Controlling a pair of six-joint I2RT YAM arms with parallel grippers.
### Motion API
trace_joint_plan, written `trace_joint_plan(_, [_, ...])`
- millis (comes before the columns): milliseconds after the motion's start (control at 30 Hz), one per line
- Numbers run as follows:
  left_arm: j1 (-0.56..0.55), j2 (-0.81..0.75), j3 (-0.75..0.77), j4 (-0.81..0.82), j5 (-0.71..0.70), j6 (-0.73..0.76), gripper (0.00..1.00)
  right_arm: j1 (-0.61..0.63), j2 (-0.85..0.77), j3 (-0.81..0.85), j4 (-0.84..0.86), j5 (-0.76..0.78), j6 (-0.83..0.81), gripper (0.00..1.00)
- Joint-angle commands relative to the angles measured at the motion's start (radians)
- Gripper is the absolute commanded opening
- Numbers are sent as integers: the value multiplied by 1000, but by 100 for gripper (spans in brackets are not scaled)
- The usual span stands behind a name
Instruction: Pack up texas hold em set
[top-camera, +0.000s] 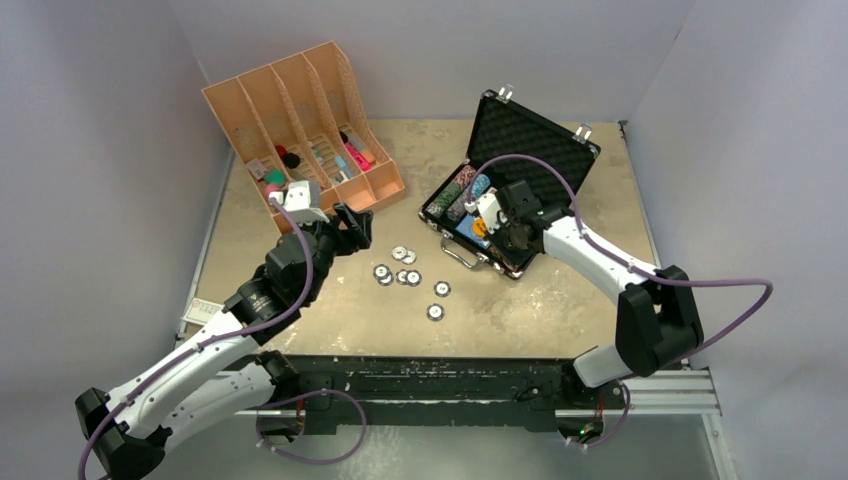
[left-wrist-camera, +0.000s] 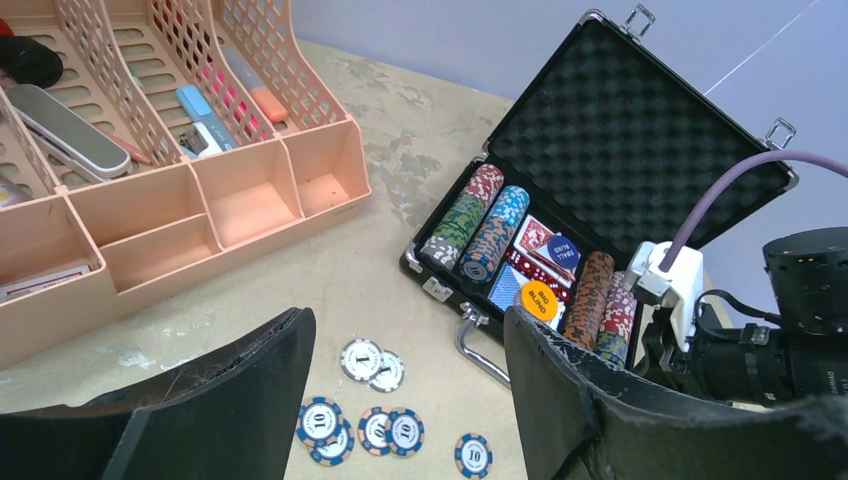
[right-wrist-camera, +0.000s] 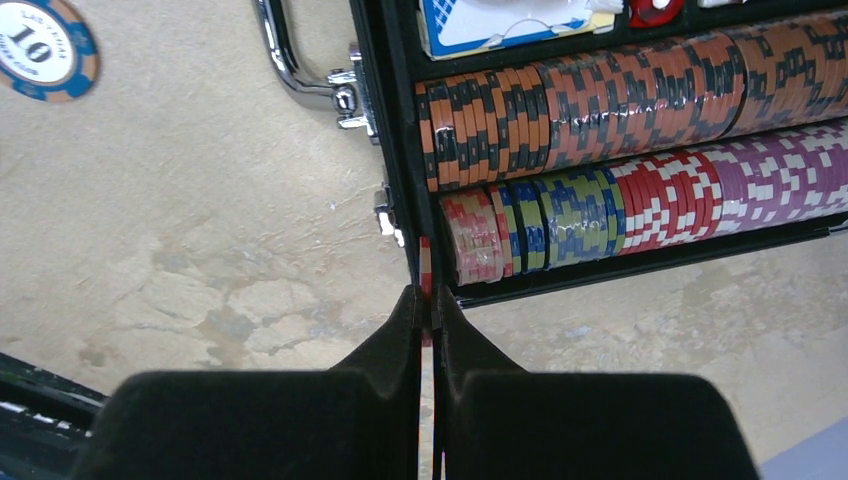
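Note:
The black briefcase lies open at the right, foam lid up, with rows of striped chips, card decks and an orange button and a blue button inside. Several loose chips lie on the table left of its silver handle. My right gripper is shut on a red-and-white chip held edge-on at the case's front wall, beside the end of the nearest chip row. My left gripper is open and empty above the loose chips.
An orange slotted desk organiser with pens and small items stands at the back left, close behind my left gripper. One loose chip lies near the handle. Grey walls close in the table on three sides.

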Motion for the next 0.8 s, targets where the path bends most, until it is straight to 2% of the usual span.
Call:
trace_joint_plan(0, [1,-11,32,18,-19,19,69,6,1,31,-10,52,-16,0])
trace_joint_plan(500, [1,-8,23,23,-13,19,69,6,-13,40,3,84,-12,0])
trace_joint_plan(767, [1,-7,19,29,-14,19,69,6,-38,49,-5,49,0,0])
